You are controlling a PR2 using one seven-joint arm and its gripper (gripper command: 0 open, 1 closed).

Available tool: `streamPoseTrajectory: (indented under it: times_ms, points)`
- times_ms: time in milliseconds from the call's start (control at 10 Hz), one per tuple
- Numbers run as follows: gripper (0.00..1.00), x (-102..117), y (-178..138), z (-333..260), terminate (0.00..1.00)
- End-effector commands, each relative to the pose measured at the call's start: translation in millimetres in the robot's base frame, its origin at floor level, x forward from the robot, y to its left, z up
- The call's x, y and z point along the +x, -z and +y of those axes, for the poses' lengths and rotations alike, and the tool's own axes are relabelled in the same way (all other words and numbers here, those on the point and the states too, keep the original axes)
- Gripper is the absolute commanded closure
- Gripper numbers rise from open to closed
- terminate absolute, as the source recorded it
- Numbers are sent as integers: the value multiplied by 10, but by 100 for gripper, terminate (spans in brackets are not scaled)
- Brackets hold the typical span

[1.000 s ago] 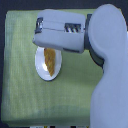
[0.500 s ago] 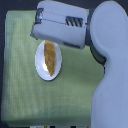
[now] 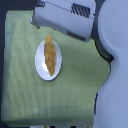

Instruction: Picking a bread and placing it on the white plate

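The bread (image 3: 49, 54), a golden-brown elongated pastry, lies lengthwise on the white plate (image 3: 42, 68), its upper tip reaching past the plate's top rim. The plate rests on a green cloth. My gripper (image 3: 43, 25) is the grey-white block at the top of the exterior view, just above the bread's upper tip. Its fingers blend into the housing, so their spread does not show. Nothing is visibly held between them.
A green cloth (image 3: 20, 80) covers the surface under the plate. The robot's large pale arm and body (image 3: 112, 75) fill the exterior view's right side. A dark vent (image 3: 81, 10) marks the arm housing at the top.
The gripper has risen toward the top of the view, off the plate. The bread that was under it now lies uncovered on the plate.
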Motion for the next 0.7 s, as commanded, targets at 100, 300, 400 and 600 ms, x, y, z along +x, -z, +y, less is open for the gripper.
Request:
streamPoseTrajectory:
  times_ms: [100, 300, 400, 600]
  points:
    - [0, 222, -215, -1014, 0]
    - [0, 295, -175, -1925, 0]
    - [0, 311, -174, -2104, 0]
    - [0, 409, -166, -2612, 0]
